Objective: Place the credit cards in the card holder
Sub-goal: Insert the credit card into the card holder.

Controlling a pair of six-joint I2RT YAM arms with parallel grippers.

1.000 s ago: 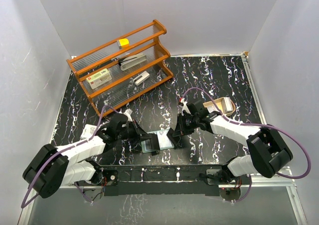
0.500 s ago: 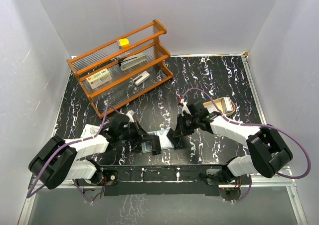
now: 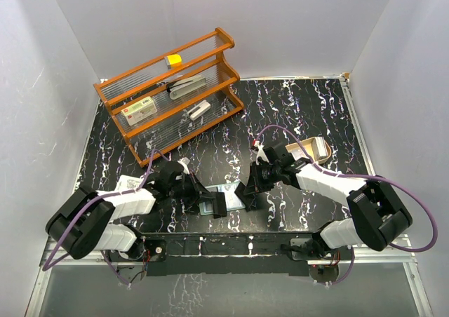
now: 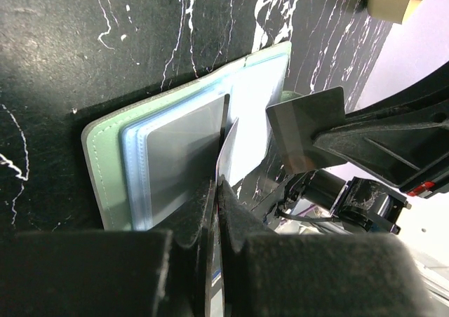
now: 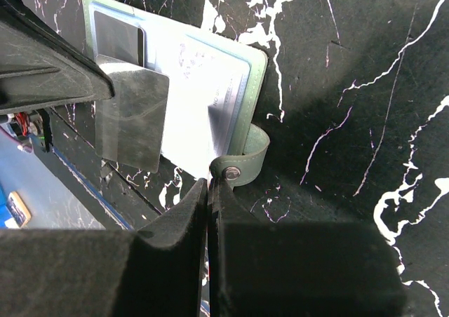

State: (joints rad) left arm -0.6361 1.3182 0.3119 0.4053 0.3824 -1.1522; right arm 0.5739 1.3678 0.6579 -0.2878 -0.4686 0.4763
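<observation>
Left wrist view: my left fingers (image 4: 237, 217) are pinched shut on a clear sleeve page of the open card holder (image 4: 105, 164); my right fingers (image 5: 235, 219) are pinched shut at its strap.

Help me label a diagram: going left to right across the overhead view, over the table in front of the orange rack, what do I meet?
Pale flat item beside the left arm → left fingers → card holder → right fingers → tan tray.
</observation>
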